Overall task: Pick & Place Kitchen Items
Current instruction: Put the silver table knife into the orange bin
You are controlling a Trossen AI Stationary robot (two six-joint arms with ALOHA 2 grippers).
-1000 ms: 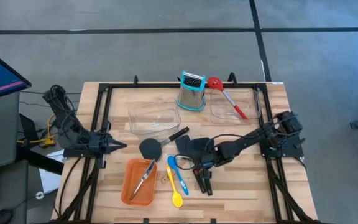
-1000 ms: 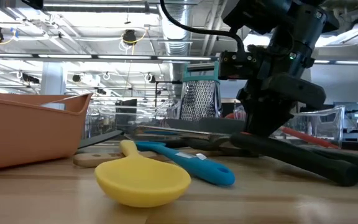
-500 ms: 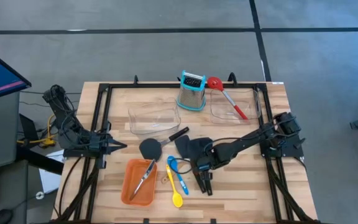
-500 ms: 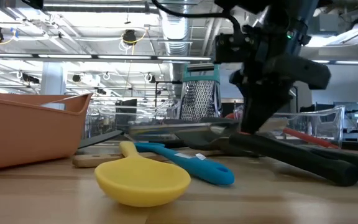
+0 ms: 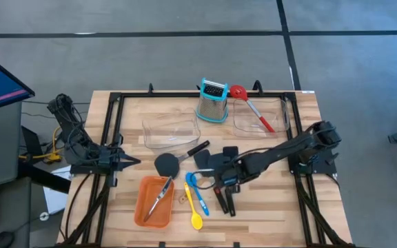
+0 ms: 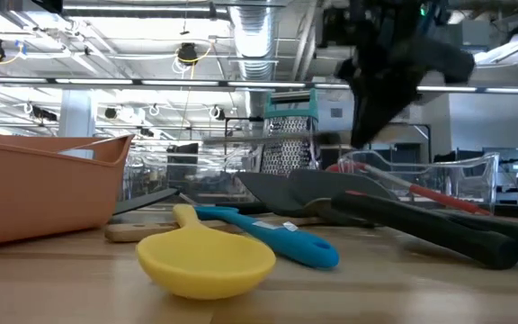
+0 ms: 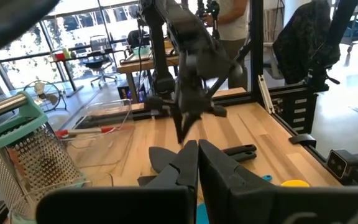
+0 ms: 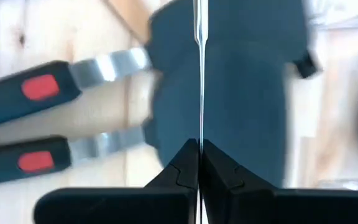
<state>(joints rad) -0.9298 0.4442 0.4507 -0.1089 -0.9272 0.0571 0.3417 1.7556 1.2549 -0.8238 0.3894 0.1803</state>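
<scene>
On the wooden table, the right hand, fingers pressed together, hangs over black spatulas.

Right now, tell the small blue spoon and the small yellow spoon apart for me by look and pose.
The blue spoon has its bowl at the far end, toward the bins; the yellow spoon has its bowl at the near table edge. In the low view the yellow spoon's bowl fills the foreground, while the blue spoon lies behind it with only its handle in plain view. Both lie flat on the wooden table, side by side.
</scene>
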